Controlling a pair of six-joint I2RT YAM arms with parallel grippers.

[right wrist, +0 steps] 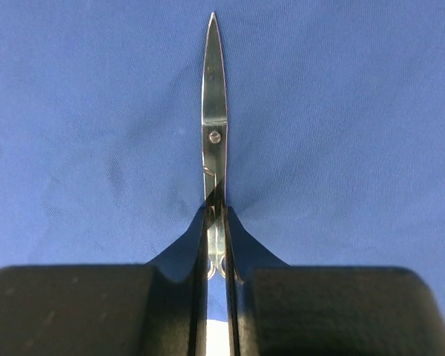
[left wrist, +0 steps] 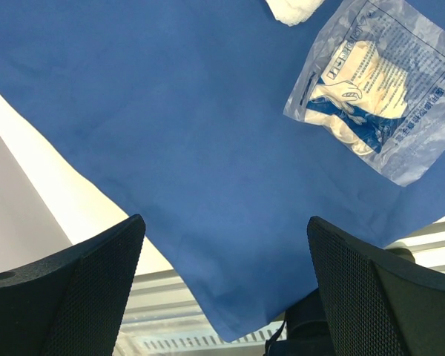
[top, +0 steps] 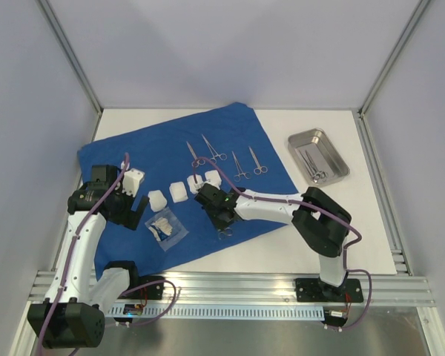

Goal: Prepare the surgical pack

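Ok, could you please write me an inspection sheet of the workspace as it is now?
Surface: white table, partly covered by the spread blue drape.
Job's things: four instruments and a row of gauze squares on the drape; steel tray on the bare table at the right, with instruments inside.
Clutter: clear glove packet on the drape.
Grippers: left gripper open over the drape, empty; right gripper shut on scissors.
Cables: purple cables run along both arms.
Surroundings: grey walls; aluminium rail at the near edge.
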